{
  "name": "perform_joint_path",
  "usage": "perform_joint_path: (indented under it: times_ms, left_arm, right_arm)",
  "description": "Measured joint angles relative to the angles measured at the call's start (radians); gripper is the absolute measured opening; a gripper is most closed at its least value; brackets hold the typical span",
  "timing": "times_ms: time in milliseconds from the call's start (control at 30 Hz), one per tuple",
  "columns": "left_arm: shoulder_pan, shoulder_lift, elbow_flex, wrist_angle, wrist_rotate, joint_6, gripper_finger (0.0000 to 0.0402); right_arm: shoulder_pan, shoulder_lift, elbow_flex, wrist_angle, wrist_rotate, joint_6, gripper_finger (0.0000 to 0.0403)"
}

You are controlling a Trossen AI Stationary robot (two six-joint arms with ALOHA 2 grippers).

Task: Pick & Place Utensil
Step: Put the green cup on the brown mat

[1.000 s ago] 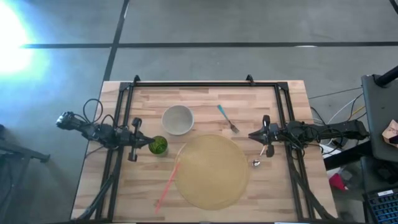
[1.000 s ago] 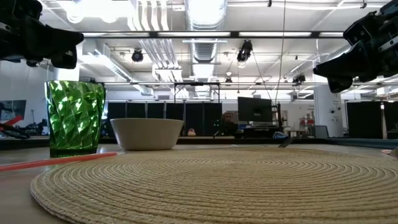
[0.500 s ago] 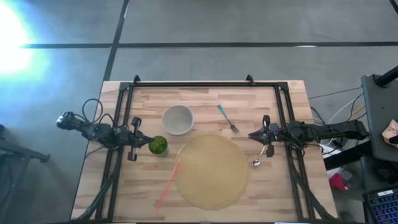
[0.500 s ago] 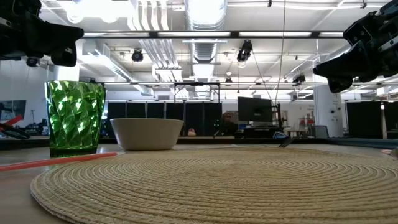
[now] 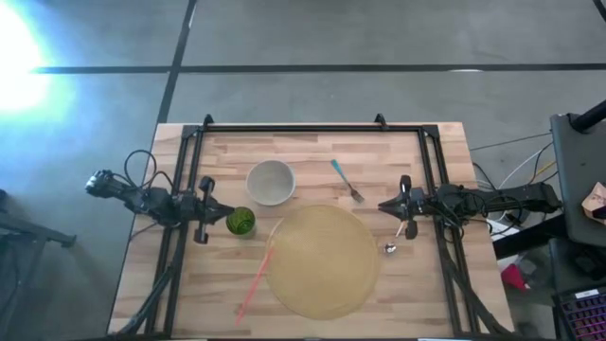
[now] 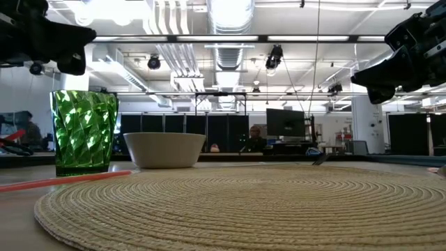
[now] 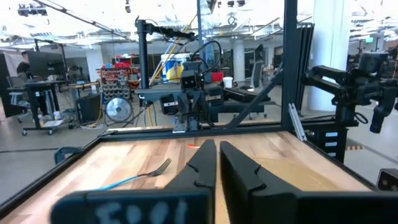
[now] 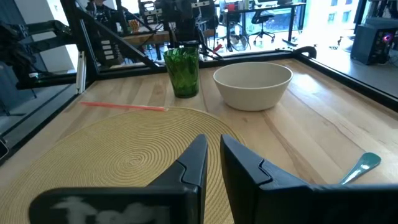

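Waiting above the worktop, both arms hold nothing, each pair of fingers nearly closed.

Blue-handled metal fork (image 5: 347, 180) lies near the worktop's far edge, between the cream bowl (image 5: 271, 182) and the right gripper (image 5: 386, 206), just off the round woven placemat (image 5: 322, 260). Right gripper is nearer: best to spread its fingers, descend square across the handle, then lift. Left gripper (image 5: 220, 209) hovers beside the green ribbed tumbler (image 5: 240, 222).

High view looks straight down; low view level across the placemat (image 6: 237, 202); wrists face inward.
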Motion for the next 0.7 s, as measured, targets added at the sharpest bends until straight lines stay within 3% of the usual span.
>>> perform_joint_path:
  times_ms: [333,533,700]
  left_arm:
    - [0.0,0.0,0.002,0.142,-0.113,-0.078,0.0153]
    - [0.0,0.019,0.076,0.142,-0.158,-0.084,0.0169]
    - [0.0,0.119,0.18,0.087,-0.233,-0.096,0.0167]
  right_arm:
    - [0.0,0.0,0.0,0.0,0.0,0.0,0.0043]
    - [0.0,0.0,0.0,0.0,0.0,0.0,0.0043]
    - [0.0,0.0,0.0,0.0,0.0,0.0,0.0043]
